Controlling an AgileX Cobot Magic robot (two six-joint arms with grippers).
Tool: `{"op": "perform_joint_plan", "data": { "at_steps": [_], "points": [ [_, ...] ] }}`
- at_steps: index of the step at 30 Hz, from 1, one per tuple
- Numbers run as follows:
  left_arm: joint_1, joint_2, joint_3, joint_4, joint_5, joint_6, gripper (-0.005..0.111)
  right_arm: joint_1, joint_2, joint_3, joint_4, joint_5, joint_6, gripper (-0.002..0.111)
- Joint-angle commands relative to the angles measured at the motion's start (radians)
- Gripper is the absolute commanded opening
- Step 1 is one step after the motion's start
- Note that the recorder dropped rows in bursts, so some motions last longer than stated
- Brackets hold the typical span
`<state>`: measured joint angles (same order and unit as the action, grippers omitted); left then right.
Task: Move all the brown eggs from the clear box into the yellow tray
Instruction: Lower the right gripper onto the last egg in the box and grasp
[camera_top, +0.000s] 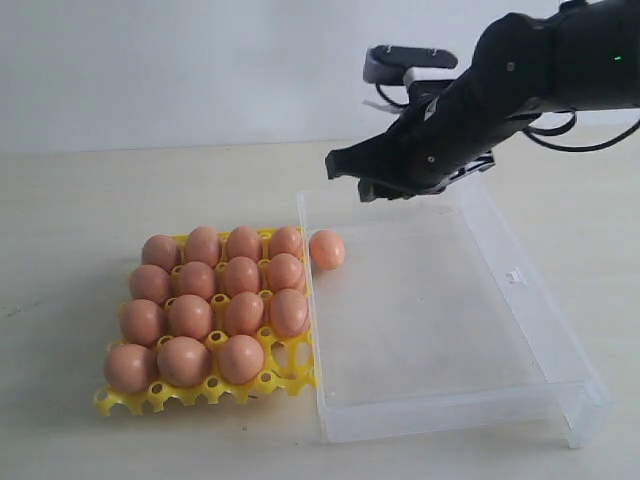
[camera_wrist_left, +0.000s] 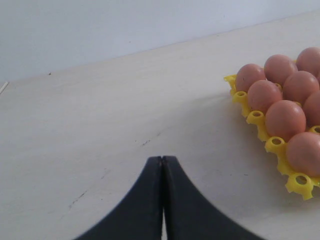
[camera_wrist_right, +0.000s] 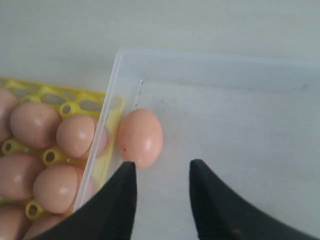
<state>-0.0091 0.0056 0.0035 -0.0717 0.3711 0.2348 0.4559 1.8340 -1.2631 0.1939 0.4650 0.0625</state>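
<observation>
**Item: sole brown egg in the box, with hazards to its pickup**

One brown egg (camera_top: 327, 249) is lying on the floor of the clear box (camera_top: 440, 320), close against the side wall facing the tray and near the far corner. Whether the shell is touching that wall cannot be told.

Just beyond the wall, the yellow tray (camera_top: 268, 381) is holding fifteen seated eggs (camera_top: 196, 280). One empty cup (camera_top: 290, 357) is showing at the near corner beside the box.

The right gripper (camera_wrist_right: 162, 165) is hanging above the box's far corner with its jaws spread and nothing between them. In the wrist view their gap is lining up over bare floor beside the egg, not over the egg itself. The left gripper (camera_wrist_left: 161, 160) is sitting over the bare tabletop (camera_wrist_left: 100, 125) beside the tray, pressed together and empty.

Likely hazards:
- A descent from this offset is risking one finger landing on the shell and cracking it or rolling it away.
- The wall-side finger is having little room, so it may strike the rim or shove the box.
- On the smooth floor, a one-sided touch is likely to send the egg rolling.
- Too hard a squeeze is risking breakage.
- Seating it in the corner cup is bringing the fingers near neighbouring eggs and the box wall.
</observation>
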Motion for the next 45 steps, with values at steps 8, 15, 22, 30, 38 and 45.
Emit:
{"op": "perform_joint_plan", "data": {
  "at_steps": [8, 15, 22, 30, 38, 45],
  "points": [
    [-0.001, -0.006, -0.004, -0.001, -0.007, 0.0, 0.0, -0.013, 0.277, -0.264, 0.241, 0.228, -0.285, 0.057],
    [-0.001, -0.006, -0.004, -0.001, -0.007, 0.0, 0.0, -0.014, 0.344, -0.378, 0.197, 0.261, -0.287, 0.057],
    [-0.001, -0.006, -0.004, -0.001, -0.007, 0.0, 0.0, -0.04, 0.361, -0.411, 0.118, 0.264, -0.167, 0.057],
    [-0.001, -0.006, -0.004, -0.001, -0.007, 0.0, 0.0, -0.046, 0.376, -0.411, 0.262, 0.27, -0.29, 0.057],
    [-0.001, -0.006, -0.004, -0.001, -0.007, 0.0, 0.0, -0.043, 0.425, -0.411, 0.259, 0.268, -0.29, 0.057],
    [-0.001, -0.006, -0.004, -0.001, -0.007, 0.0, 0.0, -0.037, 0.465, -0.411, 0.285, 0.259, -0.334, 0.039]
  ]
}}
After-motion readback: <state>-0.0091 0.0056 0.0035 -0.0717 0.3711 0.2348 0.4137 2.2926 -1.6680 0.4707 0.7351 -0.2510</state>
